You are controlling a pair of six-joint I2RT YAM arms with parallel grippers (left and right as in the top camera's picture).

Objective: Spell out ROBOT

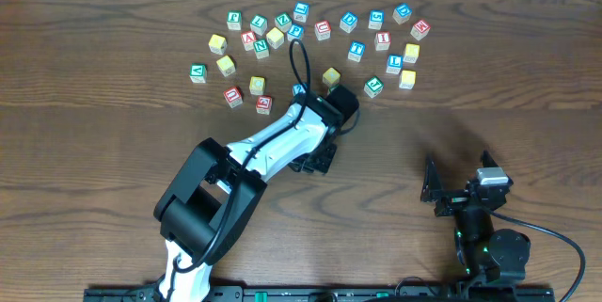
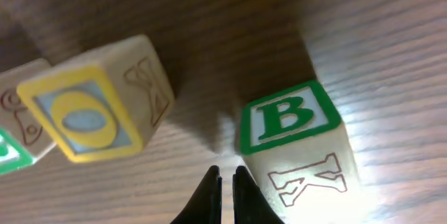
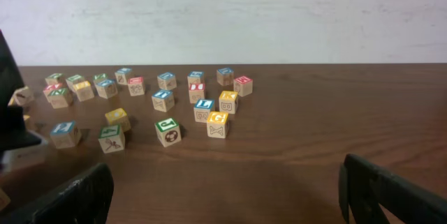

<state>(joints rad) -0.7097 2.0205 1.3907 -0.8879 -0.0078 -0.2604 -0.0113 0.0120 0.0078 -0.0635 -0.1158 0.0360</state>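
1. The left gripper (image 2: 225, 176) has its fingers pressed together with nothing between them. The tips sit just beside the near left corner of the green-bordered B cube (image 2: 290, 123). Whether they touch it cannot be told.
2. A nudge from that point would land off-centre. The B cube would likely spin rather than slide, or the narrow tips could slip past the corner.
3. Parting the fingers this close for a pick could knock the cube askew.
4. The yellow O cube (image 2: 87, 116) lies near on the wooden table (image 2: 363, 28), across a dark gap. A sideways shove could drive the B cube into it and disturb both letters.
5. One more cube touches or crowds the O cube at the picture's left edge, so a bump could spread.
6. The right gripper (image 3: 225, 175) hangs spread wide and empty, well apart from the scattered cubes (image 1: 350, 22). It poses little risk, but no row is spelled yet.
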